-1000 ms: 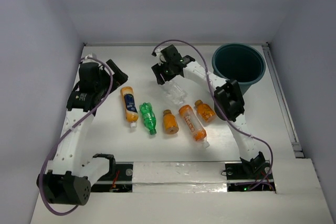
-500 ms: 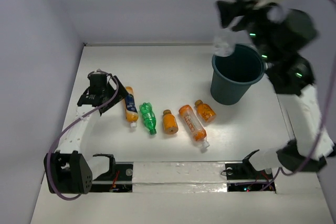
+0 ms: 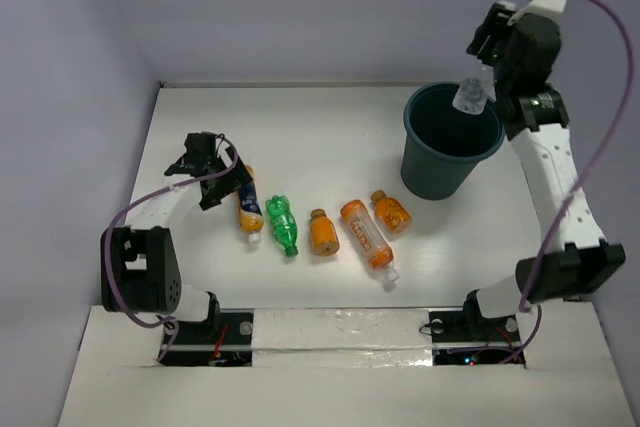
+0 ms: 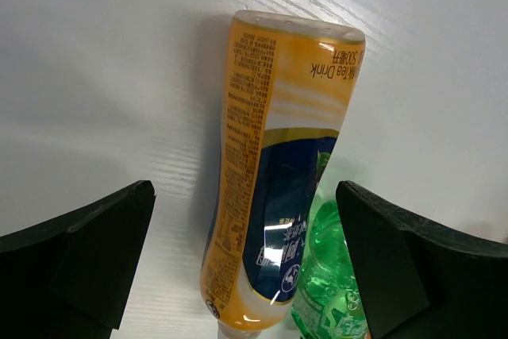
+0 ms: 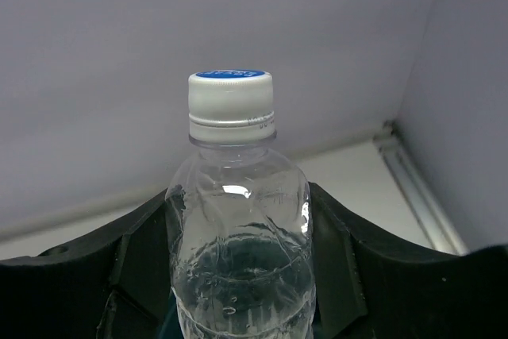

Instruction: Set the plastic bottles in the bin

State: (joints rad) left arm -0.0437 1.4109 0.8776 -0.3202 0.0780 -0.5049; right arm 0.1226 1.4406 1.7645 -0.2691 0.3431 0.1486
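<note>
My right gripper is shut on a clear bottle with a white cap, held above the far right rim of the dark teal bin. My left gripper is open, low over a long orange labelled bottle; its jaws stand on either side of that bottle. A green bottle lies beside it and shows in the left wrist view. A stubby orange bottle, a long orange bottle and another stubby orange one lie in a row.
The white table is walled by grey panels at the back and sides. A metal rail runs along the right edge. The bin stands at the back right.
The right arm has swung the clear bottle rightward and lower, over the bin's far rim. The left gripper has moved right, closer over the long orange bottle.
</note>
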